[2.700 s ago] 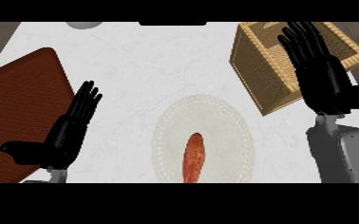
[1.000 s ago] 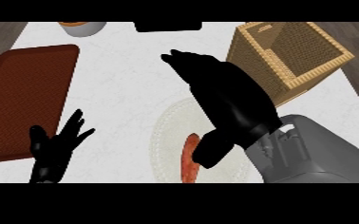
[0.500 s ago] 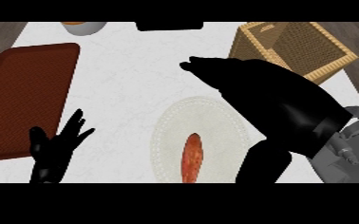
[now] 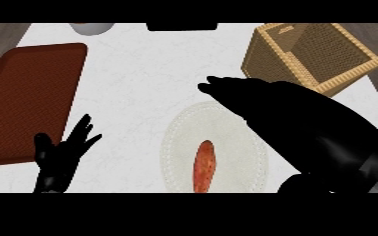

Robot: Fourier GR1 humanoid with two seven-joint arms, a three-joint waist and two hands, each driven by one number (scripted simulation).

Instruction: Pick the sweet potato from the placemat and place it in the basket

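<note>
One sweet potato point(image 4: 204, 166) on placemat point(image 4: 177, 145), basket point(image 4: 295, 62) apart

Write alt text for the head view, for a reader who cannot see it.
An orange sweet potato lies on a pale round placemat, with the robot's black right hand spread open above the mat's right side. A woven basket stands at upper right, a brown tray at left, and the left hand rests open at lower left.

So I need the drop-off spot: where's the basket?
In the head view, the basket sits at the counter's upper right, beyond the right hand and the placemat.
</note>
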